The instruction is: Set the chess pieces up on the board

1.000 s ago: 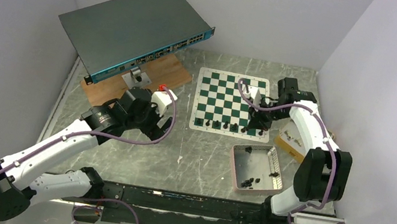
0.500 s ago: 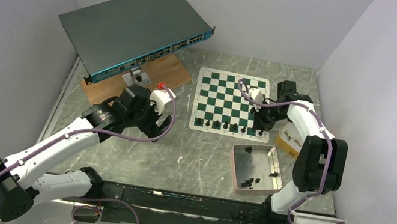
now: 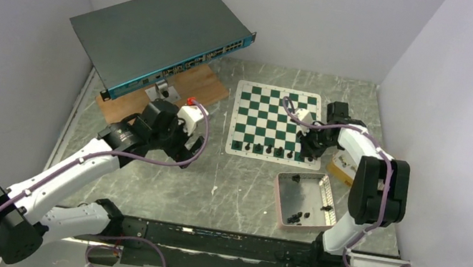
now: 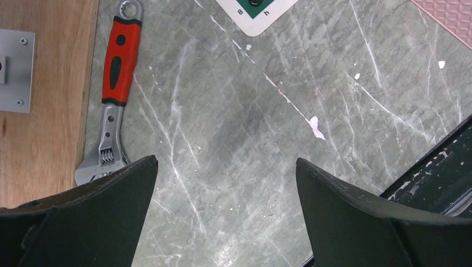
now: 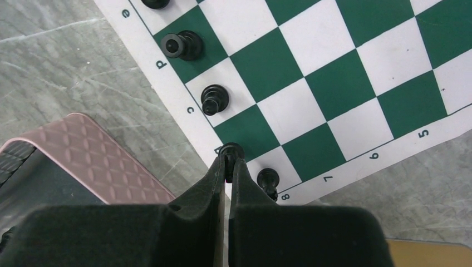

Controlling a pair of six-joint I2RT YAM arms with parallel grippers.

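Note:
The board (image 3: 275,111) of green and white squares lies at the table's middle back. Several black chess pieces (image 3: 258,149) stand along its near row. My right gripper (image 5: 230,161) is shut on the top of one black piece (image 5: 231,148), held at the green square by the border letter b. Another piece (image 5: 269,179) stands just right of it at the corner; more pieces (image 5: 214,99) stand on the squares beyond. In the top view the right gripper (image 3: 305,147) is at the board's near right corner. My left gripper (image 4: 225,178) is open and empty above bare table, left of the board.
A pink-rimmed metal tray (image 3: 282,192) with a few loose black pieces (image 3: 294,218) sits in front of the board. A red-handled wrench (image 4: 114,100) lies by a wooden board (image 4: 39,111). A network switch (image 3: 159,33) leans at the back left. An open yellow box of pale chess pieces lies right of the board.
The right arm's elbow has folded in toward the board while its gripper stayed at the board's near right corner. The left arm has barely shifted.

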